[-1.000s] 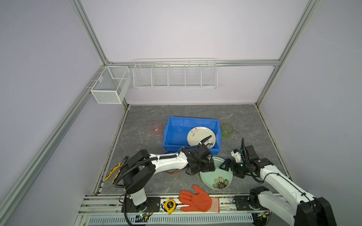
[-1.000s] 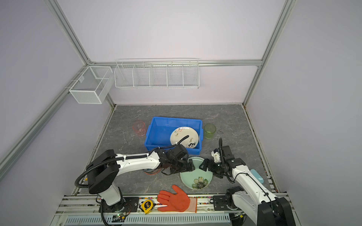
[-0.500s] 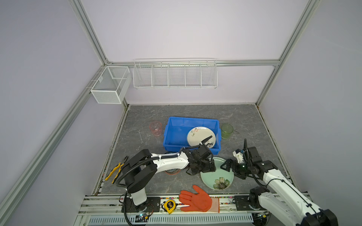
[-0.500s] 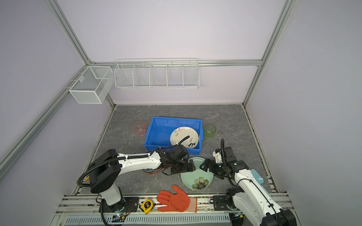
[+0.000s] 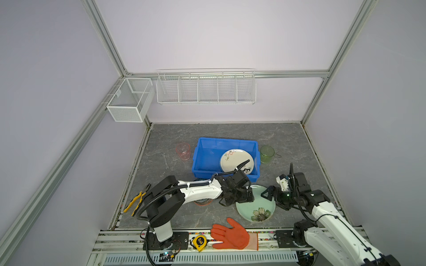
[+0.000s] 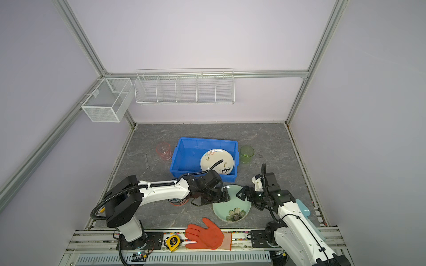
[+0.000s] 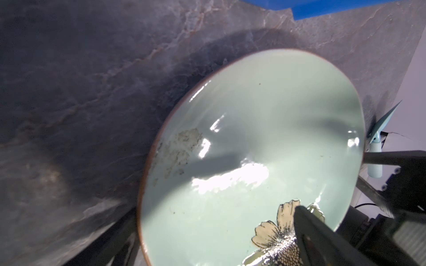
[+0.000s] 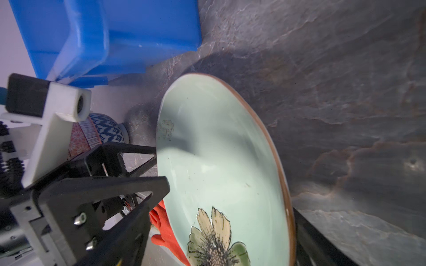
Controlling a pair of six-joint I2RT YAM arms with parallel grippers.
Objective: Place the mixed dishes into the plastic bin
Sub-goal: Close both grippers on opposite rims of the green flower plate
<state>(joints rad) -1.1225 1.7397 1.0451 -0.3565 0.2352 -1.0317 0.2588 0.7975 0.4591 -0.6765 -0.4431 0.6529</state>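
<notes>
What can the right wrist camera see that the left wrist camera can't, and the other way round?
Only the right wrist view shows the stacked patterned bowls and part of the orange glove. Only the left wrist view shows a pale blue object, which I cannot identify. Both show the green flowered plate, the grey table and the blue bin, just a sliver of it from the left wrist.

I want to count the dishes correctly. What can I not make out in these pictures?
Stacked bowls: in both top views the left arm covers most of them.
Cream plate in the blue bin: a black cable crosses it in both top views.
Small metal thing beside the pink cup: too small in both top views.
</notes>
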